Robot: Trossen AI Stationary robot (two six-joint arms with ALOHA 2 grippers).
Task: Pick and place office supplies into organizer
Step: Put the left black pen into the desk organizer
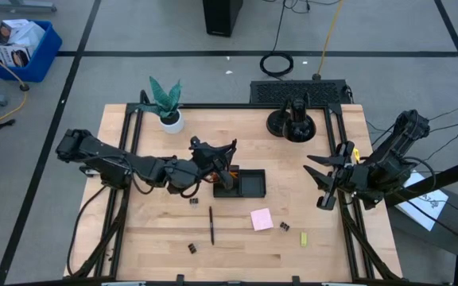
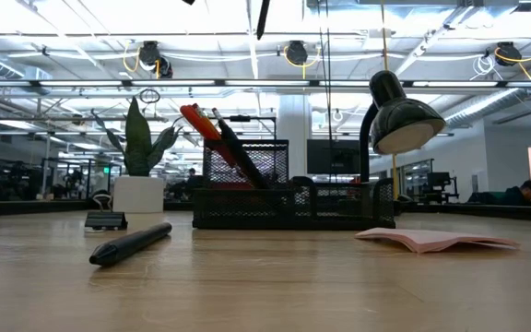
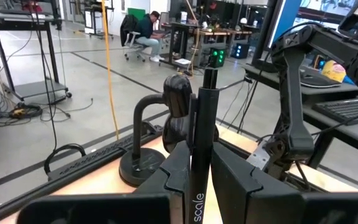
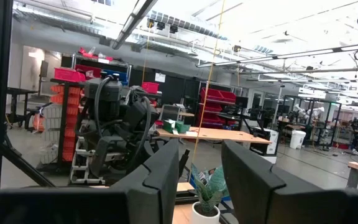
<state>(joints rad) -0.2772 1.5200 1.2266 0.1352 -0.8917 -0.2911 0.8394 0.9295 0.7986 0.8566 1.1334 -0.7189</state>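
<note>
the table [image 1: 237,242] is pale wood with visible grain and a soft sheen. the organizer [image 2: 293,198] is black wire mesh, likely metal. the pen [image 2: 132,243] is matt black plastic. the pad [image 2: 436,240] is pink paper. the lamp [image 2: 404,115] shade is glossy dark.

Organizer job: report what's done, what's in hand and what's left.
Done: the organizer already holds red-handled scissors and a pen, leaning in its tall mesh section.

In hand: the left gripper, above the organizer's left end, is shut on a black pen held upright.

Left: a black pen, the pink sticky-note pad, several binder clips and a yellow-green piece lie on the table. The right gripper waits open at the right edge.
</note>
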